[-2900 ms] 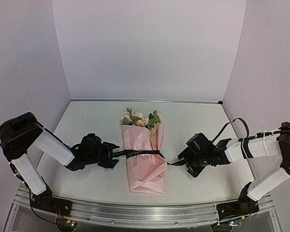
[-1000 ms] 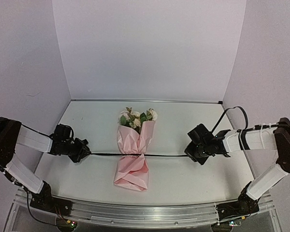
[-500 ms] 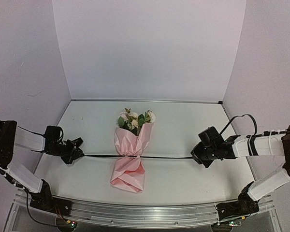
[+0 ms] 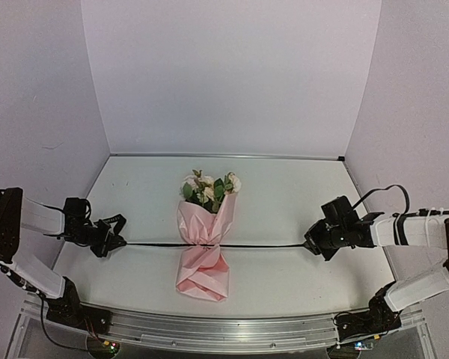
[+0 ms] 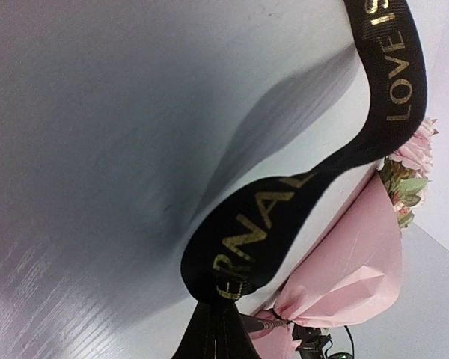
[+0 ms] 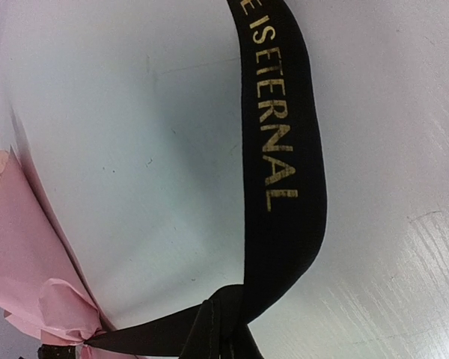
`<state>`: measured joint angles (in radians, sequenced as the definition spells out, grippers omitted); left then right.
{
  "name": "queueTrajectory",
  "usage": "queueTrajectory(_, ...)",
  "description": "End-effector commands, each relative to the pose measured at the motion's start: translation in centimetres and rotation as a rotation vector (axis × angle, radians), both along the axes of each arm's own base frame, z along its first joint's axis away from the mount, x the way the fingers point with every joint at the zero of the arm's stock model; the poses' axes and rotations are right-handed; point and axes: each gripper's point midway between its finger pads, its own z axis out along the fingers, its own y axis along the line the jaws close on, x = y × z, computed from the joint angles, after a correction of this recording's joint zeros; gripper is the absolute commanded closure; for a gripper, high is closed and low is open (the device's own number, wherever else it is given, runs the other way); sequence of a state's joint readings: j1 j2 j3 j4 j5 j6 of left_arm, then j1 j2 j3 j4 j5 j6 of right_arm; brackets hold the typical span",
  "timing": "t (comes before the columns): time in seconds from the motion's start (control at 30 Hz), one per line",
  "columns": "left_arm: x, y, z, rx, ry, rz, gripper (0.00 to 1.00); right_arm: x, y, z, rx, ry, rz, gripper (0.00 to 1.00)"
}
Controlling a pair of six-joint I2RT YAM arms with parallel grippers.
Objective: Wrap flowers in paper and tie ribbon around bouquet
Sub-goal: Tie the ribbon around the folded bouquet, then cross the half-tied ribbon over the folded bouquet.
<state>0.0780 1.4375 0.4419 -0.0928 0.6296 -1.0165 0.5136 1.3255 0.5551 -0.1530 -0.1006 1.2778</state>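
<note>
- Far left, low over the table [image 4: 284, 196], the left gripper [image 4: 114, 241] points toward the middle, its fingers pressed together on one end of the ribbon [image 4: 153, 243].
- From there the black ribbon runs taut and straight just above the tabletop toward the centre.
- The left wrist view shows the band close up, curling away from the fingers, with gold letters along it.
- In the middle of the table lies the bouquet [image 4: 202, 250], its top toward the far wall and its folded bottom toward the arms' bases.
- The ribbon crosses the bouquet at its waist, where the pink paper [image 4: 203, 271] is pinched in narrow; the paper flares out above and below that line.
- The flowers [image 4: 208, 187], cream and pale pink with green leaves, poke out of the paper's far opening.
- To the right the ribbon carries on in the same straight line, well clear of the bouquet.
- Far right, the right gripper [image 4: 314, 247] faces inward, fingers clamped tight on the ribbon's other end; its wrist view shows the lettered band leading down to the cinched paper.
</note>
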Motion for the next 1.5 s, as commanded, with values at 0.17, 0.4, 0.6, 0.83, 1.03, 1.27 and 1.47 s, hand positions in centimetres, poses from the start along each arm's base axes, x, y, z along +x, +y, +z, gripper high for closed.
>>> queueTrajectory(0.17, 1.0, 11.3, -1.7, 0.316, 0.003, 0.326, 1.00, -4.6, -13.3, -2.9, -0.436, 0.160, -0.264, 1.00)
queueTrajectory(0.4, 4.2, 8.9, 2.3, 0.288, -0.150, 0.210, 1.00, -2.4, -11.2, -0.9, -0.401, 0.117, -0.153, 1.00)
queueTrajectory(0.6, 5.1, 2.2, 5.8, 0.236, -0.270, 0.007, 1.00, -1.3, -7.3, 0.1, -0.410, 0.089, 0.024, 1.00)
queueTrajectory(0.83, 5.4, -3.2, 11.5, 0.130, -0.446, -0.207, 1.00, -1.2, -3.8, 0.7, -0.440, 0.070, 0.181, 0.63)
queueTrajectory(1.03, 5.5, -7.7, 17.2, 0.039, -0.607, -0.360, 1.00, 0.8, 0.7, 5.3, -0.441, -0.103, 0.347, 0.38)
queueTrajectory(1.27, 4.9, -12.8, 21.4, -0.063, -0.730, -0.495, 1.00, 4.2, 14.0, 11.8, -0.274, -0.406, 0.725, 0.29)
queueTrajectory(1.47, 3.7, -16.4, 23.1, -0.096, -0.763, -0.563, 1.00, 3.8, 26.0, 15.5, -0.099, -0.576, 0.995, 0.24)
